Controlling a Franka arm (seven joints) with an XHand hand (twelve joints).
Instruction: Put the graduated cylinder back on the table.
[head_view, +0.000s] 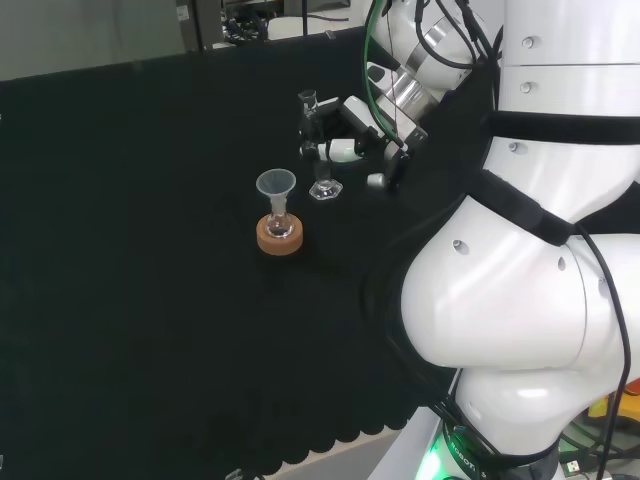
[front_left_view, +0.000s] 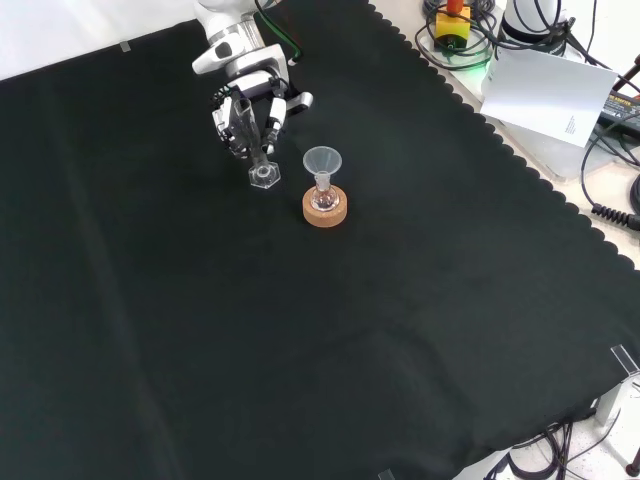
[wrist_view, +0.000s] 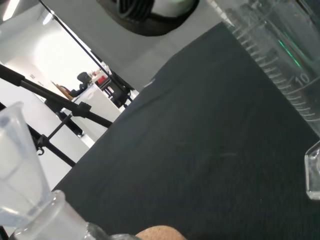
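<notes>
Fingers of the hand (front_left_view: 243, 112) curl round the graduated cylinder (front_left_view: 259, 155), tilted, its base still clear of the cloth beside the funnelled flask (front_left_view: 323, 180). Set-down step; next, lower, release and withdraw

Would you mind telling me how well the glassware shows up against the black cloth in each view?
Head view: the graduated cylinder is faint, its base catching light. Front view: the funnel reads clearly above the cork ring. Wrist view: the cylinder's markings are readable, the near funnel blurred.
</notes>
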